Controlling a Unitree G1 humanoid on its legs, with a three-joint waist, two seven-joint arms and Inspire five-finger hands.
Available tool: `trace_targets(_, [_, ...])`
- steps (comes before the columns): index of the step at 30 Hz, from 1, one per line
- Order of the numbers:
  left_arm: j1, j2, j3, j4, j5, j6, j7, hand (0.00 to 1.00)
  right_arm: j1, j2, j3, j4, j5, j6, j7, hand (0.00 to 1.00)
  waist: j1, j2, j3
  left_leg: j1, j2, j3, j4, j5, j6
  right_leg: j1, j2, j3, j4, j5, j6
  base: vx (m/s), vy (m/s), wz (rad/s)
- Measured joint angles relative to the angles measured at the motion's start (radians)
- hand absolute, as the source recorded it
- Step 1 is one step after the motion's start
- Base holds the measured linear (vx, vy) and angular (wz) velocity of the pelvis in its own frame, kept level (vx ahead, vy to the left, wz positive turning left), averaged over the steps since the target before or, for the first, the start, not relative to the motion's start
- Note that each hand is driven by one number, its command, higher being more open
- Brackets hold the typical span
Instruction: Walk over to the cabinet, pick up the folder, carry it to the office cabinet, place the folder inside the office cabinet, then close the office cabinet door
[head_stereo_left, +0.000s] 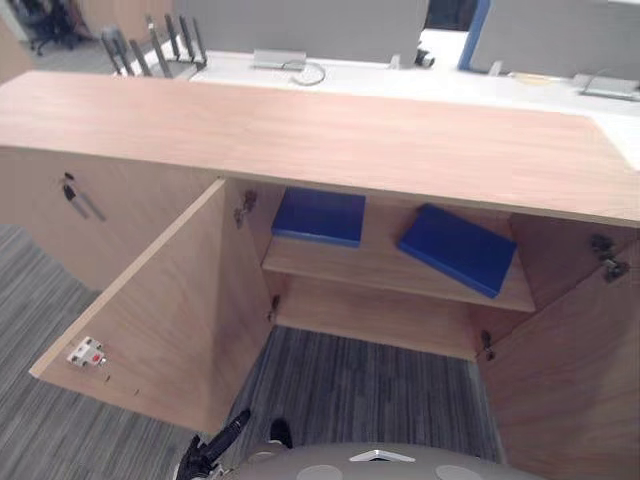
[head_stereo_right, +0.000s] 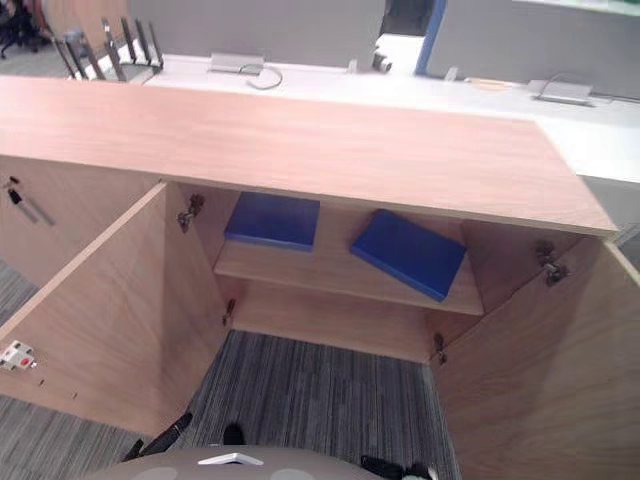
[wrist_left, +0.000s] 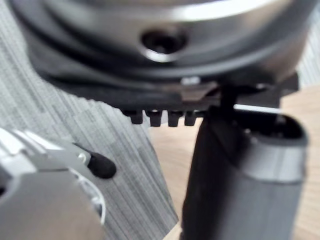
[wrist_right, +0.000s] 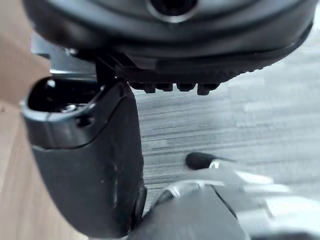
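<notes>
Office cabinet (head_stereo_left: 250, 290) stands open, both doors swung out toward the robot. Two blue folders lie flat on the shelf (head_stereo_left: 385, 268). The left folder (head_stereo_left: 320, 216) is square to the back wall. The right folder (head_stereo_left: 458, 249) is skewed, with one corner at the shelf's front edge. They lie well apart. Which one is the task's own I cannot tell, nor whether it is waiting to be picked up or already set down here.

The left hand (wrist_left: 237, 180) hangs low over the carpet (head_stereo_left: 370, 380) beside wood, probably the left door (head_stereo_left: 150, 300). No folder is in it; it is wide open. The same goes for the right hand (wrist_right: 85, 165), also wide open, which is by the right door (head_stereo_left: 570, 370) (judged from the wood at the view's edge).

Obstructions:
- The long worktop (head_stereo_left: 300, 130) overhangs the opening, so any reach to the shelf must go in under it.
- The two open doors flank the approach, and each would need a clear swing path to close.

Also noted: a key (head_stereo_left: 68, 190) in the neighbouring panel and a file rack (head_stereo_left: 150, 45) on the far desk.
</notes>
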Motion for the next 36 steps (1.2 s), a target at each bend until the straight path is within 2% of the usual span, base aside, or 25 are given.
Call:
trace_targets(3, [-0.02, 0.029, -0.071, 0.04, 0.102, -0.004, 0.027, 1.0, 0.037, 0.012, -0.045, -0.015, 0.117, -0.026, -0.017, 1.0, -0.014, 0.012, -0.006, 0.02, 0.004, 0.027, 0.0, -0.009, 0.001, 0.001, 0.003, 0.032, -0.002, 0.001, -0.001, 0.01, 0.016, -0.29])
trace_targets(5, [-0.039, 0.089, -0.23, 0.059, 0.232, -0.008, 0.031, 1.0, 0.045, 0.012, -0.049, -0.016, 0.153, -0.032, -0.021, 1.0, -0.029, 0.018, -0.008, 0.024, 0.004, 0.027, 0.0, -0.012, -0.003, 0.001, 0.004, 0.041, -0.003, 0.001, -0.002, 0.01, 0.012, -0.09])
trace_targets(8, [-0.063, 0.148, -0.371, 0.079, 0.393, -0.011, 0.016, 1.0, 0.044, 0.011, -0.035, -0.015, 0.14, -0.034, -0.022, 1.0, -0.03, 0.015, -0.009, 0.029, 0.003, 0.028, 0.0, -0.017, -0.004, 0.006, 0.008, 0.057, -0.017, 0.003, -0.004, 0.03, 0.012, -0.1])
trace_targets(11, [-0.079, 0.172, -0.43, 0.088, 0.432, -0.015, 0.006, 1.0, 0.04, 0.006, -0.011, -0.009, 0.139, -0.034, -0.021, 1.0, -0.035, 0.01, -0.008, 0.037, 0.0, 0.028, 0.0, -0.024, -0.003, 0.014, 0.008, 0.061, -0.023, 0.004, -0.004, 0.06, 0.013, -0.03])
trace_targets(12, [-0.078, 0.183, -0.448, 0.09, 0.431, -0.017, 0.005, 1.0, 0.025, 0.001, 0.003, 0.002, 0.139, -0.032, -0.017, 1.0, -0.047, 0.005, -0.007, 0.043, 0.0, 0.031, 0.0, -0.028, -0.004, 0.017, 0.008, 0.067, -0.023, 0.005, -0.003, 0.08, 0.004, -0.05])
trace_targets(14, [-0.075, 0.185, -0.447, 0.092, 0.43, -0.016, 0.006, 1.0, 0.019, 0.001, 0.002, 0.003, 0.139, -0.032, -0.013, 1.0, -0.048, 0.002, -0.004, 0.054, 0.004, 0.043, 0.005, -0.038, -0.011, 0.02, 0.011, 0.079, -0.023, 0.004, -0.003, 0.09, -0.009, -0.23])
trace_targets(17, [-0.076, 0.183, -0.404, 0.097, 0.423, -0.013, 0.009, 1.0, -0.005, 0.003, -0.016, 0.003, 0.14, -0.032, -0.011, 1.0, -0.049, -0.006, 0.025, 0.034, 0.051, 0.065, 0.138, -0.119, -0.024, 0.036, 0.022, 0.102, -0.012, -0.01, -0.015, 0.07, -0.047, -0.31])
trace_targets(18, [-0.074, 0.172, -0.362, 0.097, 0.414, -0.009, 0.018, 1.0, -0.011, 0.007, -0.047, 0.003, 0.141, -0.033, -0.007, 1.0, -0.047, 0.0, 0.042, 0.004, 0.089, 0.068, 0.261, -0.186, -0.029, 0.048, 0.04, 0.116, -0.007, -0.019, -0.017, 0.06, -0.1, -0.39])
trace_targets(19, [-0.069, 0.147, -0.3, 0.092, 0.403, -0.002, 0.026, 1.0, -0.013, 0.013, -0.08, 0.001, 0.142, -0.033, -0.005, 1.0, -0.042, 0.009, 0.048, -0.023, 0.134, 0.067, 0.368, -0.228, -0.022, 0.05, 0.059, 0.129, 0.013, -0.036, -0.015, 0.06, -0.082, -0.44])
trace_targets(20, [-0.062, 0.13, -0.255, 0.081, 0.386, -0.002, 0.027, 1.0, -0.012, 0.017, -0.093, -0.001, 0.143, -0.032, -0.005, 1.0, -0.036, 0.024, 0.06, -0.03, 0.16, 0.062, 0.426, -0.243, -0.022, 0.051, 0.067, 0.144, 0.036, -0.053, -0.017, 0.07, -0.045, -0.34])
trace_targets(23, [-0.046, 0.082, -0.15, 0.04, 0.369, -0.002, 0.043, 1.0, 0.0, 0.022, -0.097, -0.02, 0.148, -0.032, -0.014, 1.0, -0.024, 0.028, 0.073, -0.101, 0.196, 0.004, 0.616, -0.24, -0.01, 0.048, 0.067, 0.168, 0.097, -0.102, -0.018, 0.09, -0.044, -0.13])
trace_targets(25, [-0.044, 0.064, -0.109, 0.031, 0.342, -0.002, 0.055, 1.0, -0.001, 0.023, -0.095, -0.026, 0.148, -0.033, -0.014, 1.0, -0.023, 0.023, 0.078, -0.147, 0.198, -0.018, 0.693, -0.224, -0.009, 0.048, 0.053, 0.173, 0.115, -0.117, -0.015, 0.09, 0.001, -0.04])
trace_targets(27, [-0.041, 0.036, -0.061, 0.029, 0.339, -0.002, 0.062, 1.0, -0.005, 0.02, -0.092, -0.045, 0.147, -0.033, -0.014, 1.0, -0.018, 0.035, 0.079, -0.133, 0.171, -0.025, 0.635, -0.245, -0.015, 0.024, 0.04, 0.194, 0.134, -0.128, -0.006, 0.07, 0.059, -0.22])
trace_targets(29, [-0.036, 0.009, -0.002, 0.038, 0.336, 0.007, 0.068, 1.0, -0.006, 0.021, -0.086, -0.066, 0.147, -0.037, -0.011, 1.0, -0.019, 0.045, 0.084, -0.054, 0.137, -0.011, 0.477, -0.281, -0.047, -0.017, 0.037, 0.219, 0.152, -0.128, 0.018, 0.08, 0.084, -0.31])
trace_targets(30, [-0.038, 0.009, 0.008, 0.037, 0.336, 0.007, 0.069, 1.0, -0.006, 0.025, -0.086, -0.066, 0.147, -0.037, -0.012, 1.0, -0.019, 0.046, 0.086, -0.047, 0.135, -0.002, 0.46, -0.287, -0.046, -0.019, 0.034, 0.221, 0.148, -0.126, 0.021, 0.07, 0.076, -0.18])
trace_targets(32, [-0.038, 0.009, 0.05, 0.031, 0.336, 0.007, 0.073, 1.0, -0.007, 0.041, -0.08, -0.07, 0.148, -0.04, -0.015, 1.0, -0.015, 0.019, 0.099, -0.03, 0.122, 0.029, 0.433, -0.293, -0.047, -0.02, 0.024, 0.232, 0.14, -0.118, 0.029, 0.08, 0.081, -0.19])
trace_targets(36, [-0.038, 0.008, 0.059, 0.033, 0.331, 0.019, 0.078, 1.0, 0.005, 0.037, -0.034, -0.081, 0.149, -0.053, -0.016, 1.0, 0.001, 0.013, 0.09, 0.019, 0.112, 0.084, 0.374, -0.304, -0.054, -0.025, 0.021, 0.264, 0.124, -0.106, 0.035, 0.06, 0.055, -0.34])
